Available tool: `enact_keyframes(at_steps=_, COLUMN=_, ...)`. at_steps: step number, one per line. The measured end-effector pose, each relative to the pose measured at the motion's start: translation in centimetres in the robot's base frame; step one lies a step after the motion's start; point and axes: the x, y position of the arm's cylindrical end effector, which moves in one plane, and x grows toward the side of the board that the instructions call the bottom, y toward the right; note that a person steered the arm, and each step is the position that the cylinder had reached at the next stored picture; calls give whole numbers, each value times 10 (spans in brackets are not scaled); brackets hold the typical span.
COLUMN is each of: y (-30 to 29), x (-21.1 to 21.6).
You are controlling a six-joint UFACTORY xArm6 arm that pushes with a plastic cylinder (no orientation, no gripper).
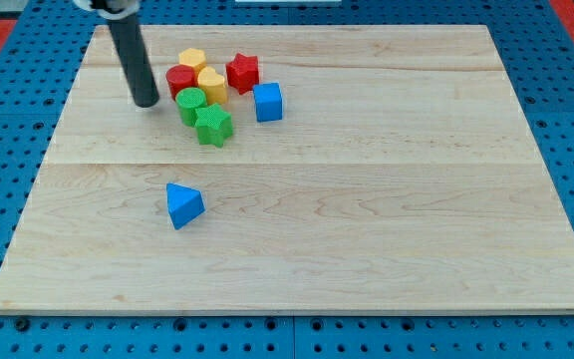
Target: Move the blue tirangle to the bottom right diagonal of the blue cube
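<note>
The blue triangle (pixel 183 204) lies on the wooden board at the view's lower left of centre. The blue cube (pixel 268 102) sits near the view's top, at the right edge of a cluster of blocks. The triangle is well below and to the left of the cube. My tip (pixel 146 102) is the lower end of the dark rod at the view's upper left. It stands just left of the cluster, apart from the red cylinder (pixel 180 81), and far above the blue triangle.
The cluster holds a yellow hexagon (pixel 192 61), a yellow block (pixel 212 84), a red star (pixel 243 72), a green cylinder (pixel 191 104) and a green star (pixel 213 126). The board's edge (pixel 297 310) meets a blue pegboard surround.
</note>
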Motion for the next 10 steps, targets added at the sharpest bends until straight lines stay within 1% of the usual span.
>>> enact_keyframes(at_steps=1, y=-17, x=79)
enact_keyframes(at_steps=2, y=-21, x=147)
enact_keyframes(at_steps=3, y=12, x=198)
enact_keyframes(at_steps=4, y=128, x=188)
enact_keyframes(at_steps=5, y=209, x=152)
enact_keyframes(at_steps=6, y=228, x=186)
enact_keyframes(at_steps=7, y=150, x=189)
enact_keyframes(at_steps=8, y=69, x=171)
enact_keyframes(at_steps=10, y=174, x=105)
